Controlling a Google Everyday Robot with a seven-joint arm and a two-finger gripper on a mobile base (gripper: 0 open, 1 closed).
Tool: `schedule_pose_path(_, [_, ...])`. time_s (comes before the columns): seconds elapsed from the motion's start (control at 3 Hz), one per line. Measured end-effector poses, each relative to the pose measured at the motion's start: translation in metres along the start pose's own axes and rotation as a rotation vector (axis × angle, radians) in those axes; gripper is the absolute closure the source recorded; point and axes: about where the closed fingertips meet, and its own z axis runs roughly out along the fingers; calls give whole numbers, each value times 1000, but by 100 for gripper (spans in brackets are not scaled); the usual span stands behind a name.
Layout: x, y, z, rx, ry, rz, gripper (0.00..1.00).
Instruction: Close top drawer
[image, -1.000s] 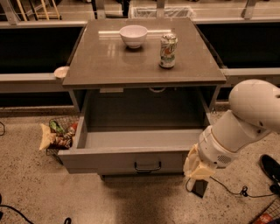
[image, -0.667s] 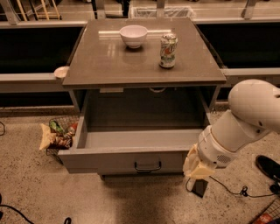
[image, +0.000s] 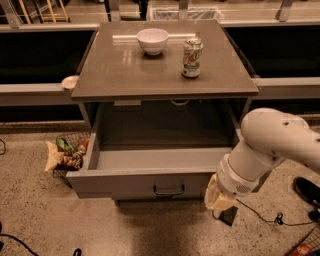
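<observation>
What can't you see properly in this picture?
- Camera view: the gripper, by the top drawer's right front corner, is partly covered by the arm's wrist; contact is unclear.
- Camera view: the can's label is too small to read.
- Camera view: the open drawer hides whatever sits below it.

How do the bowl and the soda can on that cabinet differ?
The bowl is white, low and wide; the can is tall, narrow and printed. The bowl sits further back and left; the can nearer the front. Both stand upright on the cabinet top. The gripper is lower down, at the right end of the open top drawer.
</observation>
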Motion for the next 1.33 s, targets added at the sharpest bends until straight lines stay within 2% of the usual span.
schedule_pose_path(0.33, [11,-22,26,14,68,-61,98])
schedule_pose_path(0.67, [12,-41,33,38,97,-95,74])
schedule_pose_path(1.33, [29,-59,29,91,108,-75,29])
